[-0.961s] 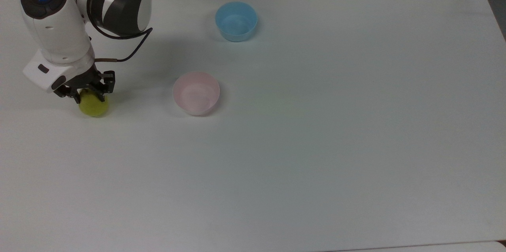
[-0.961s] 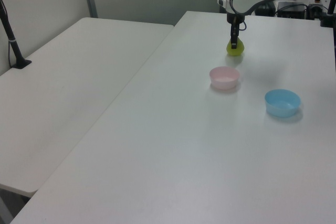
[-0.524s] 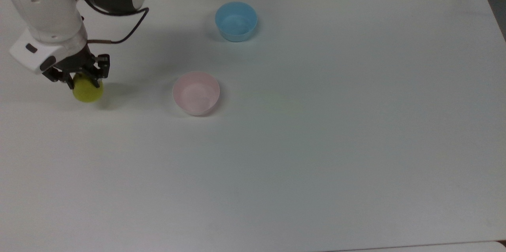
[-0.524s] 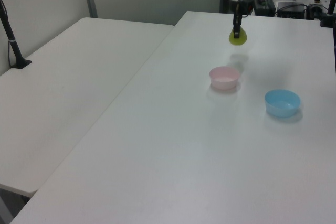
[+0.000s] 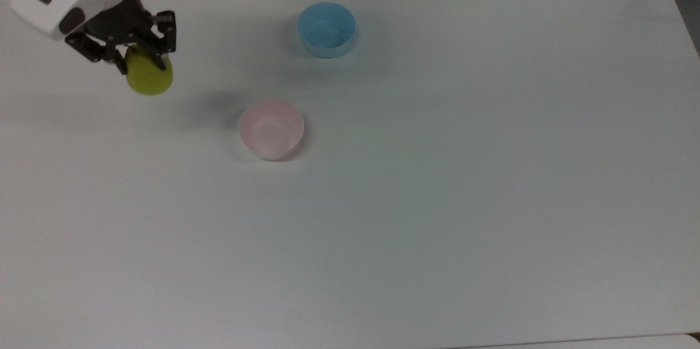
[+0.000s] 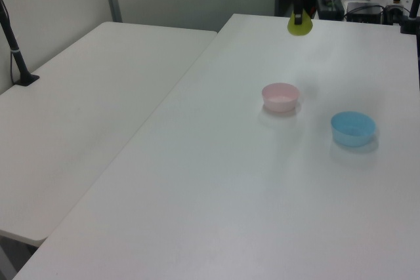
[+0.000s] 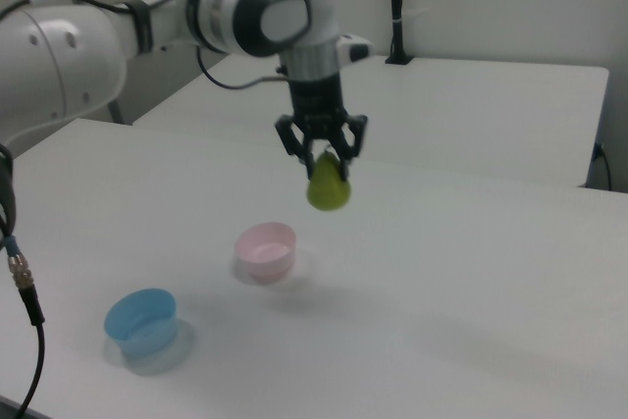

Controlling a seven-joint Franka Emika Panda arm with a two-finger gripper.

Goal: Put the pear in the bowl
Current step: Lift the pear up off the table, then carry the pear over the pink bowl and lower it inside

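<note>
High above the tabletop [image 5: 437, 201], at ten o'clock from the bowl [image 5: 271, 129] in the top view, my hand [image 5: 143, 60] clamps the pear [image 5: 150, 76] by its narrow top; a shallow grip may let it slip short.

The yellow-green pear [image 5: 149, 76] hangs above the table, apart from the upright, empty pink bowl [image 5: 271, 129].

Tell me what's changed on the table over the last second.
The hand, already shut on the pear, has lifted it off the table and carries it high in the air; in the top view it has moved up and a little right. The pink bowl and the blue bowl have stayed put, both empty.
</note>
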